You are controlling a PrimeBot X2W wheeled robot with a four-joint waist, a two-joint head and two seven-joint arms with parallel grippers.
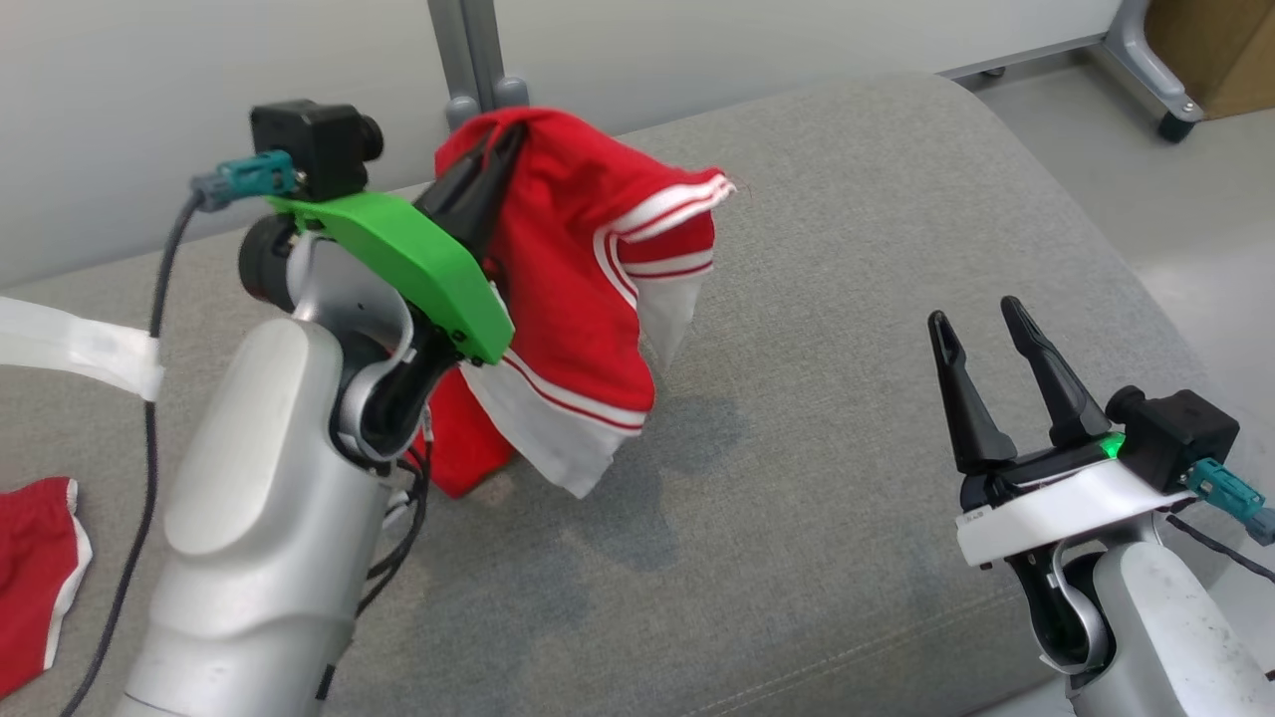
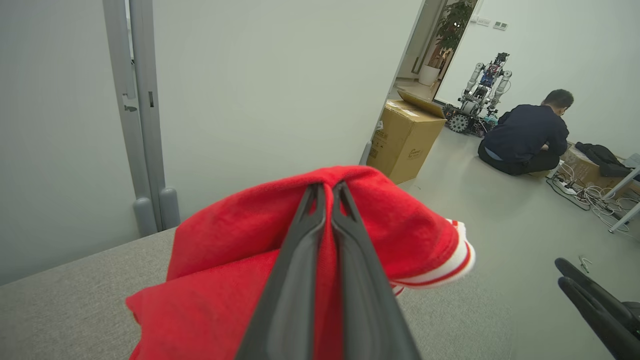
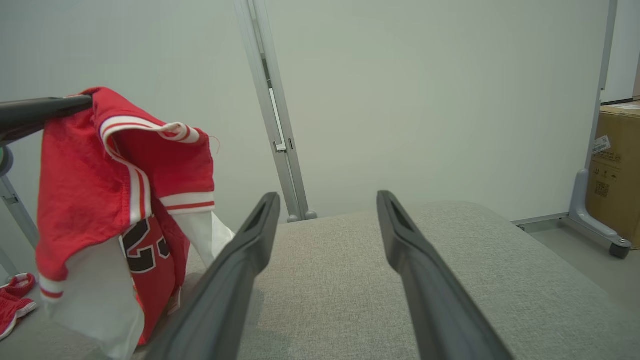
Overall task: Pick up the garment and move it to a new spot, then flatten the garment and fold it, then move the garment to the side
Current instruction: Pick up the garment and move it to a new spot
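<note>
With left gripper [image 1: 510,134] pinched on the red-and-white cloth jersey [image 1: 578,299] dangling beneath, right gripper [image 1: 974,314] spread empty, carry quickly clear of the grey fabric cushion [image 1: 847,249].

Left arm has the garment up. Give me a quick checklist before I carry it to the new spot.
1. Left gripper shut on garment: ok.
2. Right gripper open and empty: ok.
3. Garment's lower edge clear of the cushion: cannot tell.
4. Bare cushion ahead of the right gripper for the drop: ok.
5. Garment hanging flat: not ok, bunched and doubled over.
6. Other red cloth apart from the garment: ok.
</note>
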